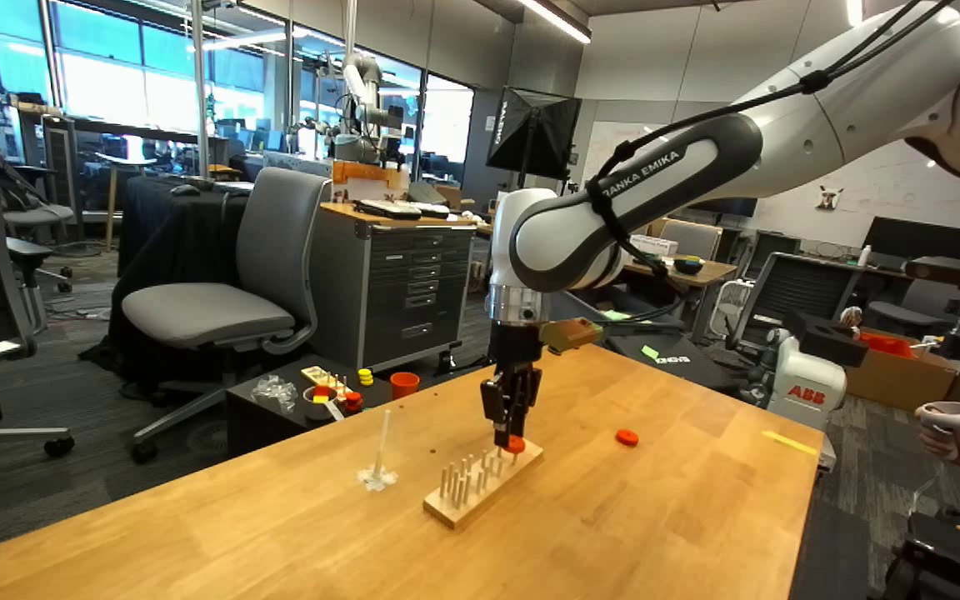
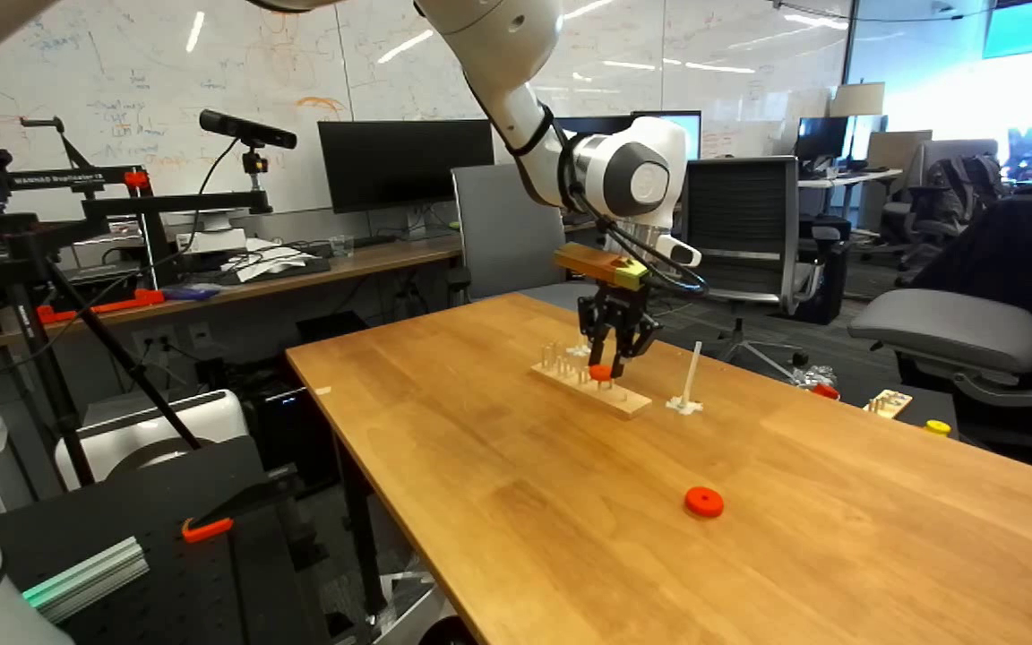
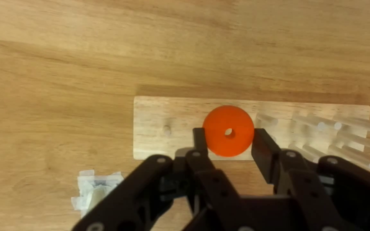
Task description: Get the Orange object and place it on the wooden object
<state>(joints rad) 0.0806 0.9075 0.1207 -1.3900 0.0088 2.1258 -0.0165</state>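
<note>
We see the gripper (image 3: 229, 132) pinching the disc (image 3: 226, 146) above the rack (image 3: 151, 110); whether disc and rack touch, we cannot tell. A second disc (image 2: 704, 502) lies on the table (image 2: 570, 555), well apart from them.

Blocked from sight: what lies under the orange disc (image 3: 217, 130)
In the wrist view it covers part of the wooden rack (image 3: 153, 109), and whether it touches any of the pegs (image 3: 361, 124) cannot be told. The gripper (image 3: 229, 136) runs off the bottom edge and hides part of a taped stick (image 3: 96, 195). In both exterior views the arm (image 1: 797, 150) and the table (image 1: 630, 533) are cut off; most writing (image 2: 126, 112) on the whiteboard (image 2: 256, 72) is too small to read.
</note>
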